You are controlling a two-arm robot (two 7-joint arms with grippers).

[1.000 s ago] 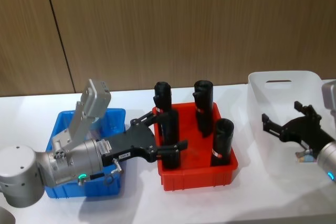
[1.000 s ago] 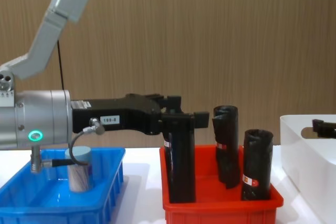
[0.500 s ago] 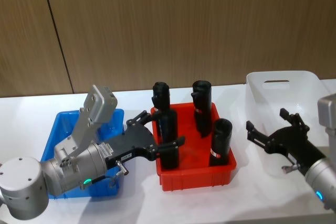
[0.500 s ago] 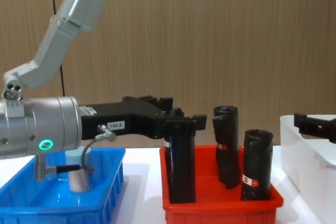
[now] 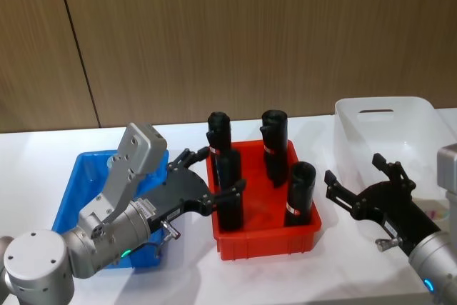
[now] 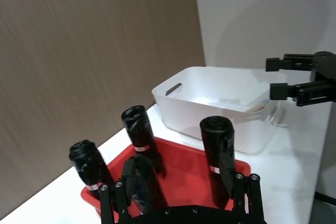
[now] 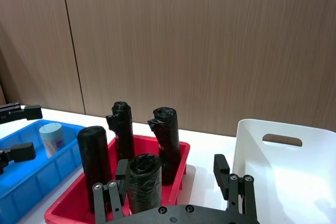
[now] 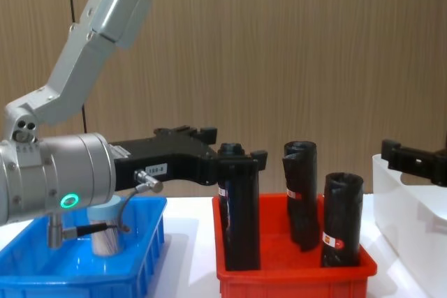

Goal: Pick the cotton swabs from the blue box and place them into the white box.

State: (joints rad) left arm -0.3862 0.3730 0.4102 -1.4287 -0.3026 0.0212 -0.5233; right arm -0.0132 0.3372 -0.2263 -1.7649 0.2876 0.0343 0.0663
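White bench (image 5: 196, 276), wood-panel wall (image 5: 250, 33) behind. Left hand (image 5: 213, 173): fingers apart, empty, at the red bin's (image 5: 264, 239) left edge, beside a black roll (image 5: 230, 212). Right hand (image 5: 355, 169): fingers apart, empty, just in front of the white box (image 5: 400, 113). One cotton swabs jar (image 7: 52, 139) stands upright in the blue box (image 5: 75, 185), long axis vertical, lid up. Clear body, flat light-blue lid, pale contents.
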